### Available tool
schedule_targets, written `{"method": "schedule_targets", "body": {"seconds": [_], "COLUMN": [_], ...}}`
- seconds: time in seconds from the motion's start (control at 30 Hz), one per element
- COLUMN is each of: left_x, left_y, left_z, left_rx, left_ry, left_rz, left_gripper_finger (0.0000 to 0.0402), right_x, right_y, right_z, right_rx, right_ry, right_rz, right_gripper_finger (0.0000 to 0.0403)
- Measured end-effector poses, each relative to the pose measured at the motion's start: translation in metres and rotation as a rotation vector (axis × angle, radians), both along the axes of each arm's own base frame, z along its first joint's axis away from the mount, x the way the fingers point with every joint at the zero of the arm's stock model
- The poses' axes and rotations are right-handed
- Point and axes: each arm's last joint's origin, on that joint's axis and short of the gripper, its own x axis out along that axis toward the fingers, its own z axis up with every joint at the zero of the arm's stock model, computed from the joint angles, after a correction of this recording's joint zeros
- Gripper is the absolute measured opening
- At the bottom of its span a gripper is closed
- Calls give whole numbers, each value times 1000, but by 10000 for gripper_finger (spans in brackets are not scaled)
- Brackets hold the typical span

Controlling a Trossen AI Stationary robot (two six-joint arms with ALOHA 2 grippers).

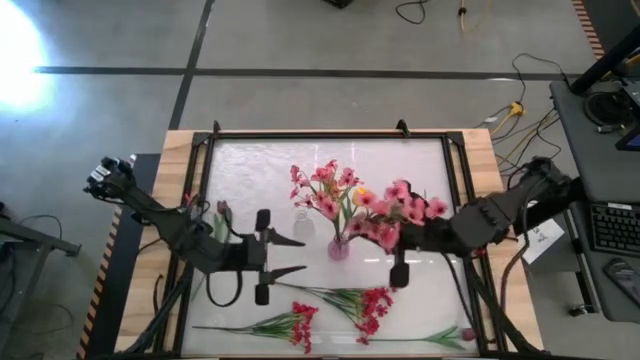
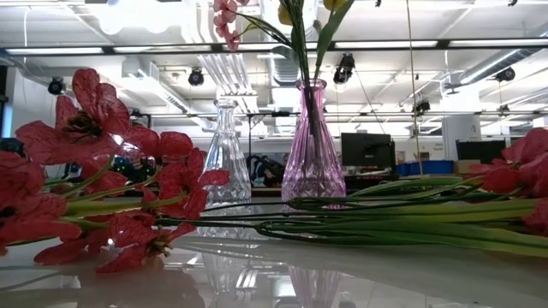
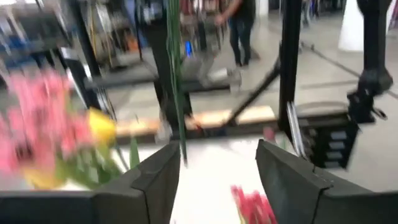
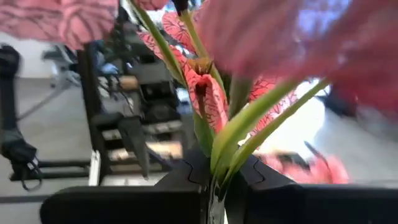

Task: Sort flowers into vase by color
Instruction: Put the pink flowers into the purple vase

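While the right gripper (image 4: 217, 183) clamps its fingers together on the green stems of a pink flower spray (image 1: 405, 208), that spray sits just right of the pink vase (image 1: 339, 247) at the middle of the white surface (image 1: 420, 160). The pink vase already carries pink blossoms and two yellow blooms (image 1: 361, 196) on upright stems. Just to its left stands a clear glass vase (image 1: 303, 224); in the low view the two vases rise side by side, the clear one (image 2: 226, 154) left of the pink one (image 2: 312, 145).

The left gripper (image 1: 295, 256) moves over the surface left of the clear vase, its fingers spread apart with nothing between them; its wrist view shows the two dark fingers (image 3: 155, 180) well separated.

Dark-red sprays (image 1: 372, 305) lie flat on the near part of the surface, their long green stems crossing. From table height their red blossoms (image 2: 94, 171) fill the foreground. A person (image 3: 239, 25) stands in the room beyond.
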Motion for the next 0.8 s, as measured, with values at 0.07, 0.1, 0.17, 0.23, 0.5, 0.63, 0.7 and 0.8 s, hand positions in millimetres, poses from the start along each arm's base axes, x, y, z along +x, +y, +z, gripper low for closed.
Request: {"method": "schedule_targets", "body": {"seconds": [0.07,0.1,0.17,0.23,0.5,0.63,0.7,0.8], "left_x": [-2,-2,-1,2,18,26,29,35], "left_y": [1,1,1,3,12,14,15,19], "left_z": [-15,-24,-45,-66,-147,-171,-180,-193], "left_rx": [-40,-56,-97,-138,-169,-166,-170,-168], "left_ry": [43,62,94,106,158,203,222,256], "left_rz": [12,18,36,77,186,219,239,267], "left_gripper_finger": [200,200,200,200,199,192,187,180], "right_x": [-5,-7,-10,-11,-4,0,1,1], "right_y": [-4,-6,-10,-12,-13,-18,-20,-23], "right_z": [-11,-16,-27,-40,-82,-104,-110,-115], "right_rx": [22,26,33,42,77,69,84,108], "right_ry": [28,33,31,17,-117,-107,-104,-103], "right_rz": [-40,-66,-124,-164,-199,-234,-244,-257], "right_gripper_finger": [13,13,13,13,13,13,13,13]}}
